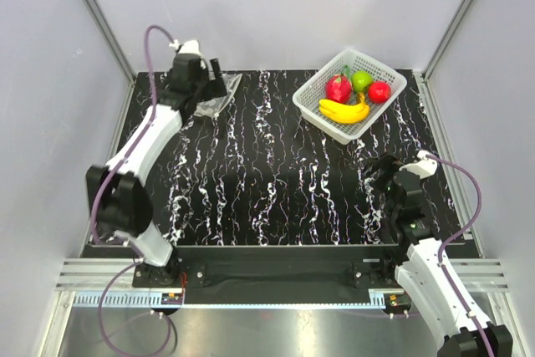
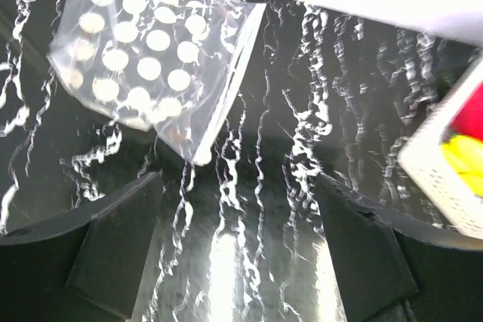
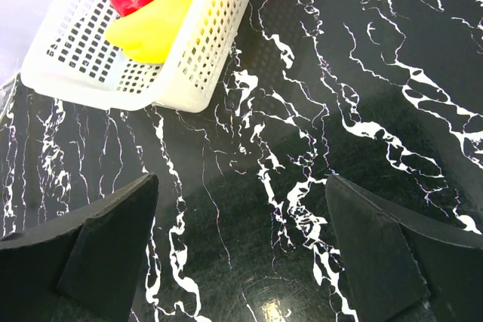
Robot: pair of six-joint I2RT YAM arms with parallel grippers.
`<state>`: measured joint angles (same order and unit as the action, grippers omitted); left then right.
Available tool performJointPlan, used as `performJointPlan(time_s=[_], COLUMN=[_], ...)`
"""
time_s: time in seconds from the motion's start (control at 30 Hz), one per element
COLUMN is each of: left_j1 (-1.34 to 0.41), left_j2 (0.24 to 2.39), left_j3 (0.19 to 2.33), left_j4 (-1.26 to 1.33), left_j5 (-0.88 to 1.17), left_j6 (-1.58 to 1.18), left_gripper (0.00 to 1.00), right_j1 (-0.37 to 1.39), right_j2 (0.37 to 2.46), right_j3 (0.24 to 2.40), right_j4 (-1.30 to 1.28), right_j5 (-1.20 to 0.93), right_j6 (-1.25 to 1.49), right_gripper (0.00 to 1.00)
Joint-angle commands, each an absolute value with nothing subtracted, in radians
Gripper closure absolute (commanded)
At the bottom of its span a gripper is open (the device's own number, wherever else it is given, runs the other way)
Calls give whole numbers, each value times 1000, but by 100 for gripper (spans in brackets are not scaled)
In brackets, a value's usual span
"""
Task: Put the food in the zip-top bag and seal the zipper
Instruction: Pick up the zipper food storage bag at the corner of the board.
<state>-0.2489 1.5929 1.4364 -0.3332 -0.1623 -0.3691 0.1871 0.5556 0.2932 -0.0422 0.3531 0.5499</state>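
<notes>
Far to the left of the white perforated basket (image 1: pixel 393 81), my left gripper (image 2: pixel 238 186) hangs with its jaws spread wide and nothing between them. Just beyond its fingertips the dotted zip-top bag (image 2: pixel 143 58) lies flat and crinkled on the black marbled table (image 1: pixel 267 173), well apart from the basket. From above, my wrist covers part of the bag. The zipper (image 2: pixel 234 73) runs along the bag's edge that faces the basket; I cannot tell whether it is pressed shut.

All the food sits in the basket: the banana bunch (image 1: pixel 344 112) at its near side, the red green-topped fruit (image 1: pixel 338 89), the green round fruit (image 1: pixel 361 81) and the red round one (image 1: pixel 379 92). My left wrist camera catches only a blurred basket corner.

Near the basket's front, my right gripper (image 3: pixel 241 186) gapes fully, empty, over bare table. Its camera cuts the basket off at the top, showing only banana and some red.
</notes>
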Motion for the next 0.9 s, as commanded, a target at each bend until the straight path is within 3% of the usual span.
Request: performJointPlan(time_s=[0.0, 0.13, 0.6, 0.87], left_j1=[-273, -276, -279, -279], left_j2=[1698, 1860, 2189, 2273], left_j3=[1609, 1771, 2000, 2074], left_j4=[-478, -548, -615, -618], left_j5=[-225, -245, -334, -357], left_j6=[-258, -177, -51, 21], left_gripper=[12, 21, 46, 47], right_j1=[189, 189, 189, 189], right_j2=[557, 555, 568, 568], right_j3=[296, 295, 296, 296], right_j4=[-9, -9, 25, 25], right_j5=[345, 347, 341, 337], right_j6=[538, 540, 540, 540], right_gripper=[0, 0, 0, 0])
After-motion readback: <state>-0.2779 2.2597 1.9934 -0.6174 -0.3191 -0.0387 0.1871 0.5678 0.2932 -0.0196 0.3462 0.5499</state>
